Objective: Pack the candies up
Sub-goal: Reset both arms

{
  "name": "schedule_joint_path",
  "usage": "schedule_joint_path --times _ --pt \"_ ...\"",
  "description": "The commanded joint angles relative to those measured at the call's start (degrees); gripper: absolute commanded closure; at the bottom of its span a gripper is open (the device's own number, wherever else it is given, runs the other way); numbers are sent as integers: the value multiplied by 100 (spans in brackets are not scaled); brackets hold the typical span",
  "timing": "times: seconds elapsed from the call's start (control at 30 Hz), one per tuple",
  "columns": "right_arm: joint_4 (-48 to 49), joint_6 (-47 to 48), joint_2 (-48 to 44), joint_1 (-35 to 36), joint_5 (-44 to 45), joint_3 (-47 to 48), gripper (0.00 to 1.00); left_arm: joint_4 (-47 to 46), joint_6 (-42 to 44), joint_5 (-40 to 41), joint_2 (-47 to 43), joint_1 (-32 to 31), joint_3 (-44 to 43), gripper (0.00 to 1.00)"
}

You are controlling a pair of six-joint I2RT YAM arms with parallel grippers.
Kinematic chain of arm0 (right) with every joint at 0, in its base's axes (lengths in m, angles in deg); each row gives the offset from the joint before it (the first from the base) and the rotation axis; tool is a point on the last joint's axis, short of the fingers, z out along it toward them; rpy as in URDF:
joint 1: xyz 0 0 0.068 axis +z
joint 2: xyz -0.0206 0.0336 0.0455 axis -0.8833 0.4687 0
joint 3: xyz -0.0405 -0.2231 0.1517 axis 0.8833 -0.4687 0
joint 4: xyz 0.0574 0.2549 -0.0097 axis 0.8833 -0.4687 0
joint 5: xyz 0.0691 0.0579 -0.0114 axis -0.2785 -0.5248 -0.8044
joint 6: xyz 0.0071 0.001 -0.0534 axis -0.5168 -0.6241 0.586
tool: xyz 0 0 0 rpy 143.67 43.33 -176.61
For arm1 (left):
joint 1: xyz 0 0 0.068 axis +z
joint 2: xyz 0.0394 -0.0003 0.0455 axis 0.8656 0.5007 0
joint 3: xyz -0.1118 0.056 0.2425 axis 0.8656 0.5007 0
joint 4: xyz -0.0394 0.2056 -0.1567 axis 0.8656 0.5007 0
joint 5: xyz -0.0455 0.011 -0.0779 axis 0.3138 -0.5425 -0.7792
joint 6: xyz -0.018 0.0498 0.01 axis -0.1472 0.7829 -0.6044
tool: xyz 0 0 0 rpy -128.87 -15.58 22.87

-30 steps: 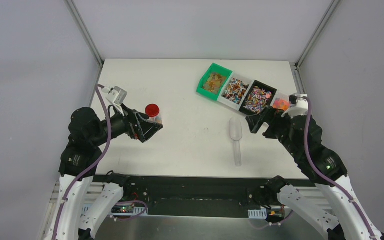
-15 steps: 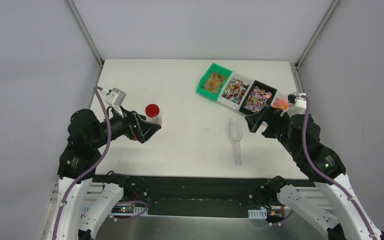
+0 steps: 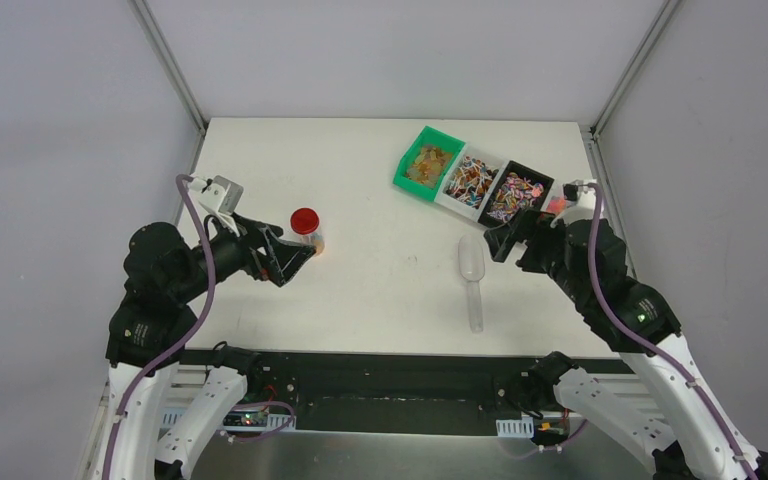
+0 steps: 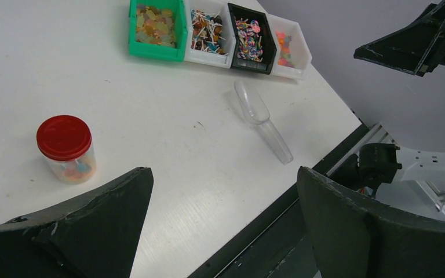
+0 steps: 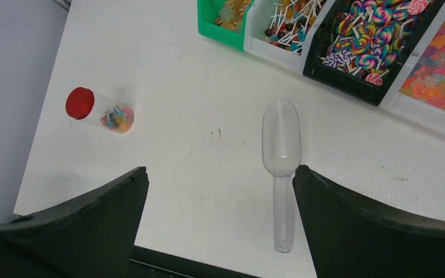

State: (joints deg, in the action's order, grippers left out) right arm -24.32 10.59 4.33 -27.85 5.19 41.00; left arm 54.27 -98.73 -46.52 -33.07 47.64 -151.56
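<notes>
The candies lie in four bins at the back right: amber ones in a green bin (image 3: 427,163), stick sweets in a white bin (image 3: 470,180), swirled lollipops in a black bin (image 3: 515,195), orange-pink ones in a clear bin (image 5: 440,72). A few coloured candies sit in a clear jar (image 3: 307,233) shut with a red lid (image 4: 64,136). My left gripper (image 3: 290,262) is open and empty, just near-left of the jar. My right gripper (image 3: 500,243) is open and empty, above the scoop's bowl, near the black bin.
A clear plastic scoop (image 3: 472,278) lies on the white table (image 3: 380,270), bowl toward the bins, handle toward the near edge; it also shows in the right wrist view (image 5: 280,156). The table's dark front rail (image 4: 278,231) runs along its near edge.
The left arm has drawn back to the left, its gripper a little farther from the jar. The right gripper has shifted slightly left and back. Both stay open; jar and scoop have not moved.
</notes>
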Motion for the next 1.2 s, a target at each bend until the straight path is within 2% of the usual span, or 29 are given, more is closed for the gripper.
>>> schedule_joint_path --times 0.0,0.6,1.03,1.17 --pt "277 -68 61 -4 -47 193 1 62 214 236 -21 -8 -187 1" --pt "154 -162 89 -7 200 -205 1 393 367 661 78 -8 223 1" --pt "184 -23 219 -13 218 -94 1 394 380 747 128 -8 73 1" --pt "157 171 376 -6 207 326 1 389 439 785 300 -8 -273 1"
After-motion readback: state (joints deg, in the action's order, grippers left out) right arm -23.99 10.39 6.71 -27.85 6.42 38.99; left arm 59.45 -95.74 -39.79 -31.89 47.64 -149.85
